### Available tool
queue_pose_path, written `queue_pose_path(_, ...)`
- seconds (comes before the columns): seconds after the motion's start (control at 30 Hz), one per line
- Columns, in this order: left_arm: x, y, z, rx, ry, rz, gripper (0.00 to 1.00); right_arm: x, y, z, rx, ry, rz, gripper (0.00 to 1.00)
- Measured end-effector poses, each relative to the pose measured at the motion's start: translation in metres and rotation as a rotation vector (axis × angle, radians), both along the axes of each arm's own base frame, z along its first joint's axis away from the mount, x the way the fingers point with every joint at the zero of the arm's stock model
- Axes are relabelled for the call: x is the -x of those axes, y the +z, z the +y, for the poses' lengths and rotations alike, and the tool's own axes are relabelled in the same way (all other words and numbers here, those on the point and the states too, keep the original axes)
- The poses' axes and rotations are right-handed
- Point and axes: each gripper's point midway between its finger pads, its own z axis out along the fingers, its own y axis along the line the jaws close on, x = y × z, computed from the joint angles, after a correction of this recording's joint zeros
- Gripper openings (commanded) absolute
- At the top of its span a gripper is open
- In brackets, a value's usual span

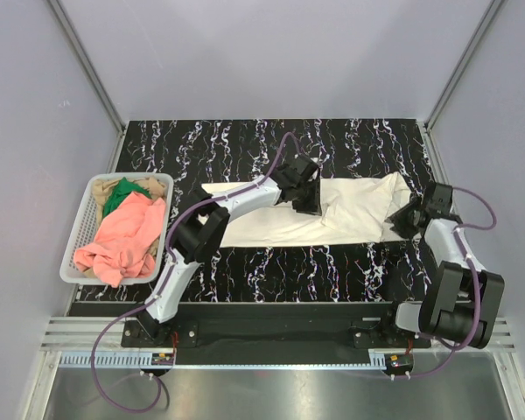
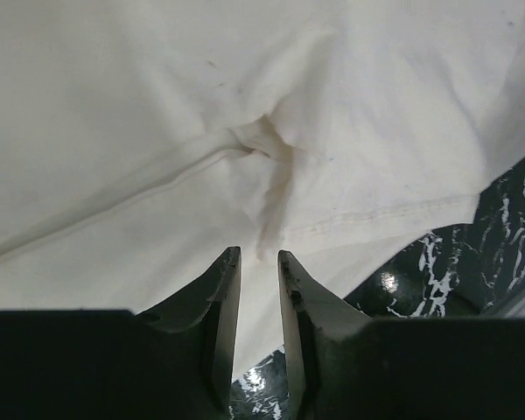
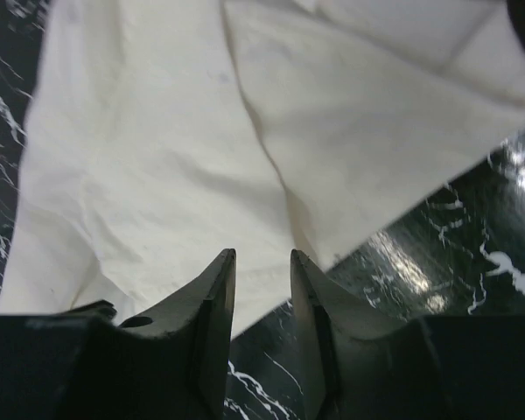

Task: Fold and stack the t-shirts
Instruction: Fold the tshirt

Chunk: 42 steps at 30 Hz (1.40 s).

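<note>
Overhead, I see the cream-white t-shirt (image 1: pixel 354 210) lying as a long flattened strip across the middle of the black marbled table (image 1: pixel 332 144), running from left to right. The left gripper (image 1: pixel 304 199) sits over the middle of that strip; the right gripper (image 1: pixel 409 219) sits at its right end. Left wrist view: the left gripper (image 2: pixel 258 255) points down at the cream-white t-shirt (image 2: pixel 157 131), where a seam ends in a small pucker just ahead of the fingertips (image 2: pixel 231 258). Its jaws stand close, with only a narrow slit between them, and I see no cloth caught in it; a patch of table (image 2: pixel 420 262) shows at lower right. Right wrist view: the right gripper (image 3: pixel 261 255) hovers at the shirt's edge (image 3: pixel 140 157), where one layer overlaps another in a diagonal fold line. Its jaws are parted slightly wider, with nothing between them; the table (image 3: pixel 437 245) lies bare to the right. At the table's left edge stands a white mesh basket (image 1: pixel 83 210) holding a salmon-pink t-shirt (image 1: pixel 127 236) heaped loosely on top and spilling over the near rim, with a green t-shirt (image 1: pixel 115 197) and a tan t-shirt (image 1: pixel 153 185) partly showing at the far end. The basket lies close to the cream-white shirt.
</note>
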Motion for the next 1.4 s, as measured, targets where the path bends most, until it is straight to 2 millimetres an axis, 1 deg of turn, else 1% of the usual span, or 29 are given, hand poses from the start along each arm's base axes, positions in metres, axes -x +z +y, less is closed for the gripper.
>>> queue_pose_path(0.07, -0.003, -0.004, 0.012, -0.039, 0.019, -0.004, 0.31, -0.019, 0.018, -0.011, 0.05, 0.012, -0.031, 0.4)
queue_pose_path(0.13, -0.009, -0.006, 0.027, -0.073, 0.039, -0.01, 0.32, -0.047, 0.033, -0.024, 0.104, 0.049, -0.056, 0.42)
queue_pose_path(0.17, -0.014, -0.005, 0.034, -0.08, 0.05, -0.016, 0.33, -0.061, 0.036, -0.03, 0.127, 0.074, -0.063, 0.45)
queue_pose_path(0.2, -0.023, -0.003, 0.041, -0.086, 0.066, -0.027, 0.33, -0.077, 0.039, -0.035, 0.143, 0.101, -0.073, 0.45)
queue_pose_path(0.27, -0.041, 0.001, 0.059, -0.091, 0.1, -0.043, 0.33, -0.102, 0.034, -0.04, 0.152, 0.159, -0.067, 0.42)
queue_pose_path(0.33, -0.06, 0.002, 0.079, -0.095, 0.138, -0.052, 0.33, -0.117, 0.023, -0.043, 0.154, 0.206, -0.047, 0.4)
queue_pose_path(0.47, -0.09, 0.001, 0.117, -0.109, 0.207, -0.056, 0.33, -0.129, -0.003, -0.047, 0.157, 0.281, 0.009, 0.38)
queue_pose_path(0.53, -0.101, -0.001, 0.128, -0.113, 0.228, -0.057, 0.33, -0.136, -0.011, -0.05, 0.162, 0.308, 0.025, 0.36)
queue_pose_path(0.6, -0.107, -0.004, 0.13, -0.114, 0.234, -0.059, 0.33, -0.146, -0.016, -0.055, 0.173, 0.332, 0.03, 0.36)
queue_pose_path(0.67, -0.109, -0.011, 0.13, -0.12, 0.232, -0.052, 0.33, -0.156, -0.016, -0.06, 0.19, 0.349, 0.02, 0.36)
queue_pose_path(0.87, -0.11, -0.029, 0.136, -0.143, 0.239, -0.025, 0.33, -0.178, -0.005, -0.068, 0.222, 0.393, -0.033, 0.35)
queue_pose_path(0.97, -0.116, -0.029, 0.143, -0.14, 0.255, -0.028, 0.33, -0.186, -0.003, -0.067, 0.22, 0.418, -0.054, 0.34)
queue_pose_path(1.03, -0.119, -0.029, 0.148, -0.14, 0.265, -0.028, 0.33, -0.189, -0.005, -0.066, 0.214, 0.428, -0.057, 0.34)
queue_pose_path(1.1, -0.122, -0.029, 0.15, -0.138, 0.271, -0.03, 0.33, -0.19, -0.011, -0.065, 0.203, 0.44, -0.053, 0.28)
queue_pose_path(1.13, -0.122, -0.029, 0.15, -0.137, 0.273, -0.032, 0.33, -0.19, -0.016, -0.065, 0.197, 0.446, -0.046, 0.24)
queue_pose_path(1.17, -0.123, -0.029, 0.15, -0.136, 0.274, -0.034, 0.33, -0.189, -0.021, -0.064, 0.191, 0.449, -0.038, 0.18)
queue_pose_path(1.2, -0.124, -0.03, 0.151, -0.136, 0.275, -0.034, 0.33, -0.188, -0.026, -0.065, 0.187, 0.452, -0.03, 0.06)
queue_pose_path(1.23, -0.124, -0.03, 0.151, -0.136, 0.276, -0.036, 0.33, -0.187, -0.031, -0.065, 0.182, 0.454, -0.021, 0.01)
queue_pose_path(1.33, -0.125, -0.03, 0.151, -0.136, 0.279, -0.039, 0.33, -0.184, -0.042, -0.071, 0.173, 0.439, 0.003, 0.0)
queue_pose_path(1.4, -0.126, -0.03, 0.151, -0.135, 0.283, -0.038, 0.33, -0.184, -0.041, -0.076, 0.176, 0.428, 0.003, 0.0)
